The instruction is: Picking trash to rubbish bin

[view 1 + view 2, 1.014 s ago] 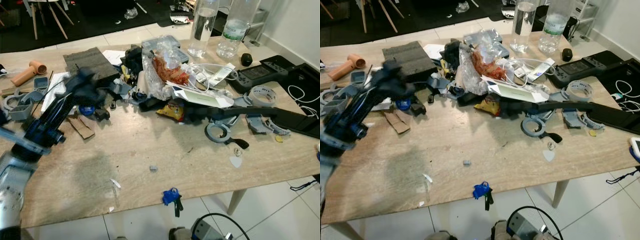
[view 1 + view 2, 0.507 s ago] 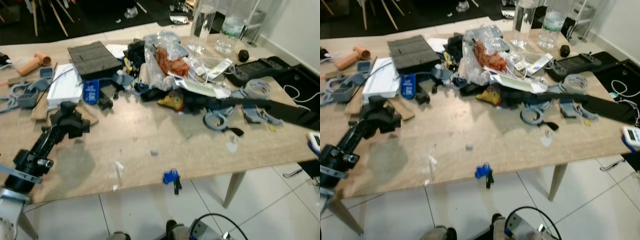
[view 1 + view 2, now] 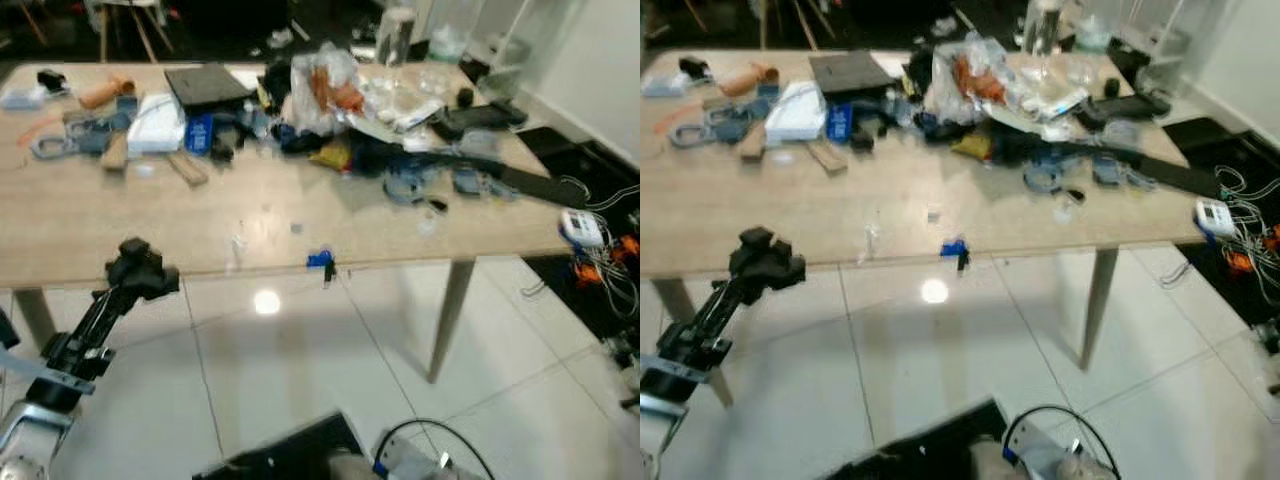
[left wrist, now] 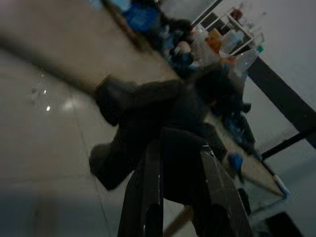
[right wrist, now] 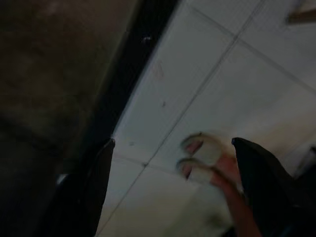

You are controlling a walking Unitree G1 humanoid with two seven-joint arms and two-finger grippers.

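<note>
My left gripper (image 3: 140, 268) is shut on a black crumpled lump of trash (image 4: 158, 111). It hangs just in front of the wooden table's near edge (image 3: 210, 262), over the white tiled floor. In the left wrist view the lump bulges out beyond both black fingers (image 4: 148, 187). On the table lies a heap of clutter with a clear plastic bag (image 3: 322, 85) holding something orange. My right gripper (image 5: 173, 144) is low over the floor tiles, open with nothing between its fingers (image 5: 98, 192).
A blue clip (image 3: 320, 262) sits at the table's near edge. A white box (image 3: 158, 108), a dark pad (image 3: 205, 84) and bottles (image 3: 395, 30) lie farther back. Cables and a white device (image 3: 580, 226) are at the right. A person's foot (image 5: 205, 158) stands near my right gripper.
The camera has pulled well back from the table. My left gripper, still holding the black lump, has come off the tabletop and now hangs before its near edge.
</note>
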